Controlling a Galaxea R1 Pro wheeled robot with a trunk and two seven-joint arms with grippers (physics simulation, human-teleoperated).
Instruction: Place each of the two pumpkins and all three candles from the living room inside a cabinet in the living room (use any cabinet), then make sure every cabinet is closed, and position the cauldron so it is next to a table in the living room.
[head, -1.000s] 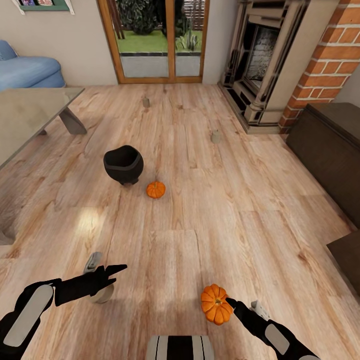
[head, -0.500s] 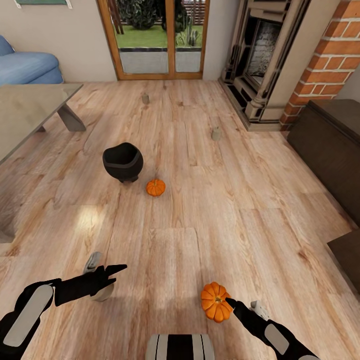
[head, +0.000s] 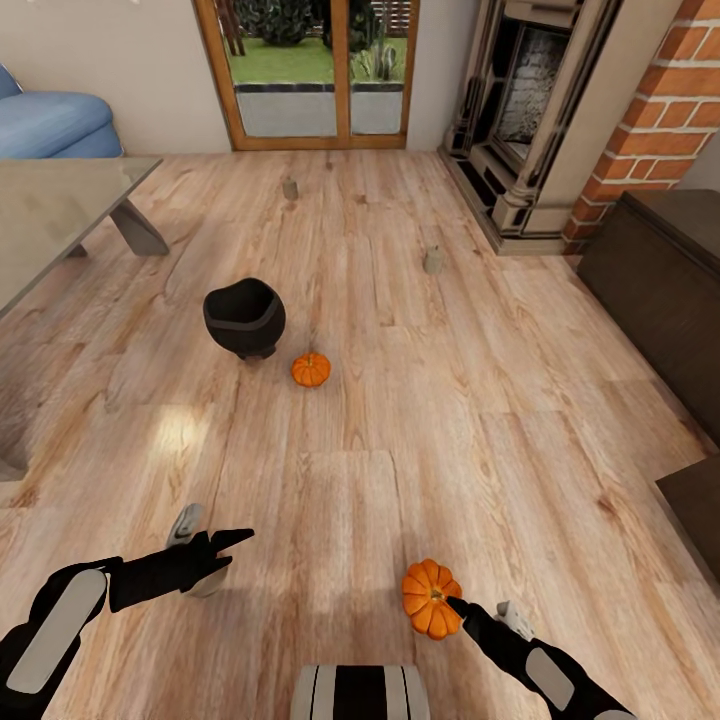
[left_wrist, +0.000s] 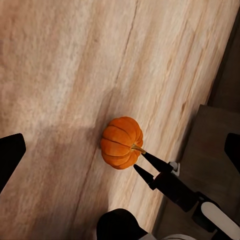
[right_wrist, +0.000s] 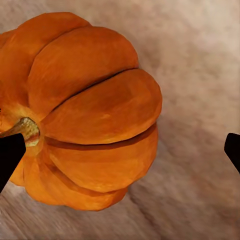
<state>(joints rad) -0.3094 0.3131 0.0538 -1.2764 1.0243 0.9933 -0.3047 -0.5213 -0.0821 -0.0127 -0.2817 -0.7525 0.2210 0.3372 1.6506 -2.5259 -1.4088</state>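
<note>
Pumpkin (head: 431, 598) on floor (head: 400, 420) at tips of right gripper (head: 458, 605), jaws spread, not gripping. Left gripper (head: 235, 541) jaws spread, empty. Cauldron (head: 244, 317), second pumpkin (head: 311, 369), two candles (head: 433, 261) ahead; cabinet (head: 660, 290) right.

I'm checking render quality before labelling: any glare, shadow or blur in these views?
Head view: a pale sheen patch on the floor and a soft shadow beside the near pumpkin. Left wrist view: a broad dark shadow falls across the planks. Right wrist view: the floor looks blurred behind the sharp pumpkin.
</note>
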